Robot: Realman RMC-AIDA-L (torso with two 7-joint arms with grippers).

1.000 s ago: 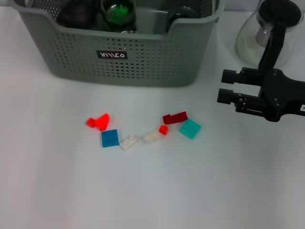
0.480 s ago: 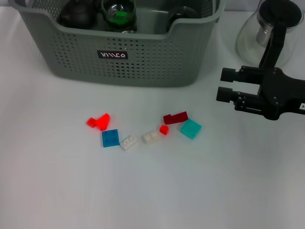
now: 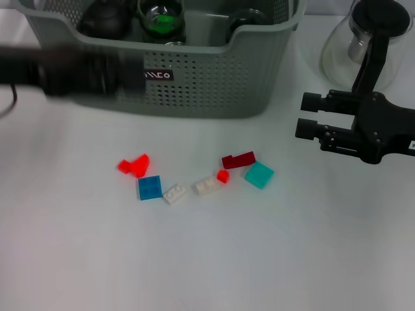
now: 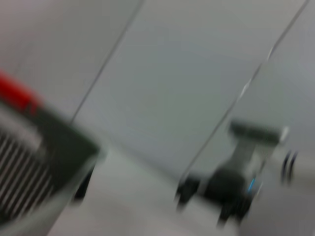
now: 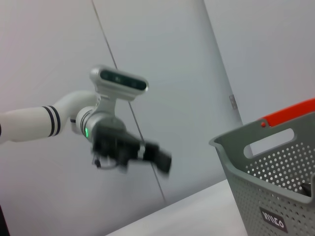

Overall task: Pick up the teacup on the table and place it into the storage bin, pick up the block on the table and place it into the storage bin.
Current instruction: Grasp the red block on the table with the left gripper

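Right claw (image 3: 303, 119) hovers at the right side over the white surface (image 3: 207, 259), fingers apart, nothing between them, pointing toward the storage bin (image 3: 194, 78). It sits just right of the bin's front right corner, not touching it. Behind it, a glass teapot (image 3: 369, 39) with black handle stands at the far right, beside the bin.

Left claw (image 3: 97, 74) shows as a dark motion-blurred streak coming in from the left edge across the bin's front wall, partly covering the black label (image 3: 157, 75); cannot tell if its fingers are apart or together. In the right wrist view the left claw (image 5: 160, 157) is in the air, blurred, well clear of the bin (image 5: 275, 177).

Storage bin is at the top centre of the surface, grey-green, perforated; dark rounded items and a green-glowing glass thing (image 3: 161, 18) sit inside, teacup not clearly identifiable.

Blocks lie loose on the surface in front of the bin: bright red block (image 3: 134, 165), blue block (image 3: 150, 188), two white blocks (image 3: 174, 194) (image 3: 206, 186), small red block (image 3: 222, 176) touching the second white one, dark red block (image 3: 238, 159), teal block (image 3: 259, 175) just beside it. None held.

Left wrist view too blurred to read.
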